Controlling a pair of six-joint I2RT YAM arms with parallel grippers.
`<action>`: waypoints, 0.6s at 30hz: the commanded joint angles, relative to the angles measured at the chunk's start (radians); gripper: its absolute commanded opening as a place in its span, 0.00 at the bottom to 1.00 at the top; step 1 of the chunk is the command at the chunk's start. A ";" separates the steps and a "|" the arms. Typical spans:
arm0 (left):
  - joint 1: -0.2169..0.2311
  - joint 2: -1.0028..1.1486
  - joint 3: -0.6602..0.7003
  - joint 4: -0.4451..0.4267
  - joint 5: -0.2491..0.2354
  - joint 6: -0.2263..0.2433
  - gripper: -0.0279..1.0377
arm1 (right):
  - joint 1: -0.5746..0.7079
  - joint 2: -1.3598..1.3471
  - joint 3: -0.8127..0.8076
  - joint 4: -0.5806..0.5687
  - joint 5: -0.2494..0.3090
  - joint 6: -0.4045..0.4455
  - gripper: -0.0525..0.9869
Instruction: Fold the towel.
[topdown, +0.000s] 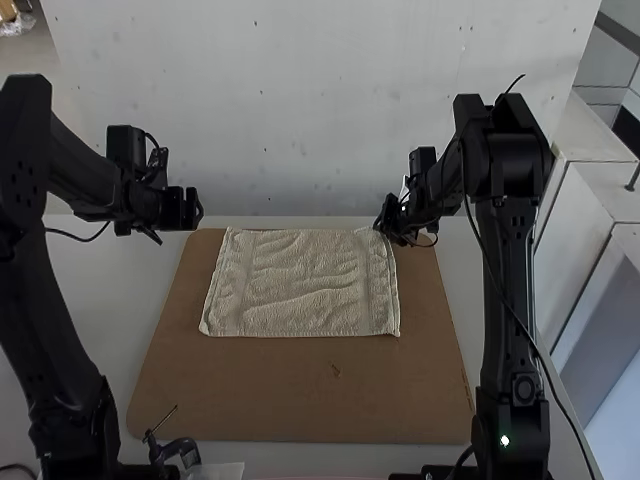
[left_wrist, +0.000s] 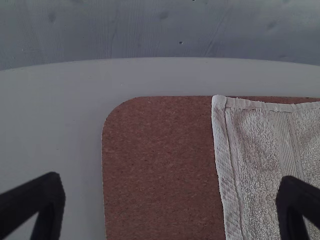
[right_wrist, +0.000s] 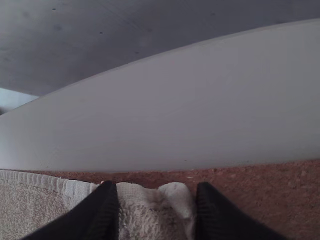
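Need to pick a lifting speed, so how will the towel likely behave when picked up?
Probably floppy: the towel lies rippled and rucks up at the right gripper. Its rough pile suggests it isn't slippery. Its edges look thin, so it's likely light.

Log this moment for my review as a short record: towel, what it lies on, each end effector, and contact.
towel: spread out, rippled, light-coloured
support: brown board on a pale table
towel position: far part of the board
left end effector: open, left of the towel's far left corner
right end effector: at the towel's far right corner; grip unclear
left contact with towel: none
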 joint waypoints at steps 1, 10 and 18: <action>0.006 0.019 0.003 0.017 0.017 0.012 0.91 | 0.021 0.025 -0.004 -0.005 -0.018 0.019 0.34; 0.008 0.034 0.003 0.034 0.018 0.012 0.91 | -0.001 0.020 -0.024 0.026 -0.016 0.016 0.07; 0.009 0.045 0.006 0.045 0.018 0.012 0.91 | -0.025 -0.033 -0.062 0.028 -0.016 0.005 0.07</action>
